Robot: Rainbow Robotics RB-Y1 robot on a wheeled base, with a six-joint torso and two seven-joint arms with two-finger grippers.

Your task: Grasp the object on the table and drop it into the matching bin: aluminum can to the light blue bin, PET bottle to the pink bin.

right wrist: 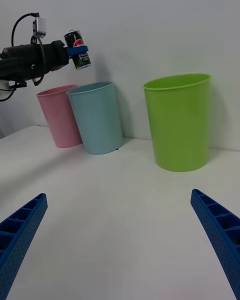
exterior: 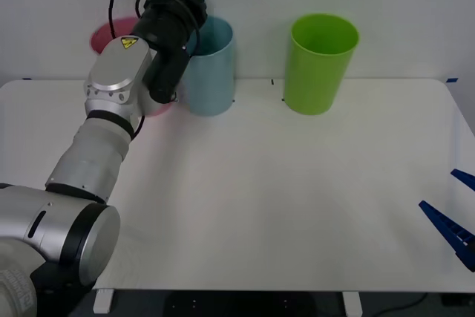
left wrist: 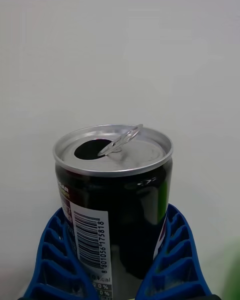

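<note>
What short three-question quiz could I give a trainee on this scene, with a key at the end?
1. True or false: the can is lying on the table.
2. Which bin does the can hang above: A pink, B light blue, C green?
3. Fill in: the right gripper is ____.

Key: 1 false, the left gripper holds it in the air. 2 B, judging by the right wrist view. 3 open, well above the table.
</note>
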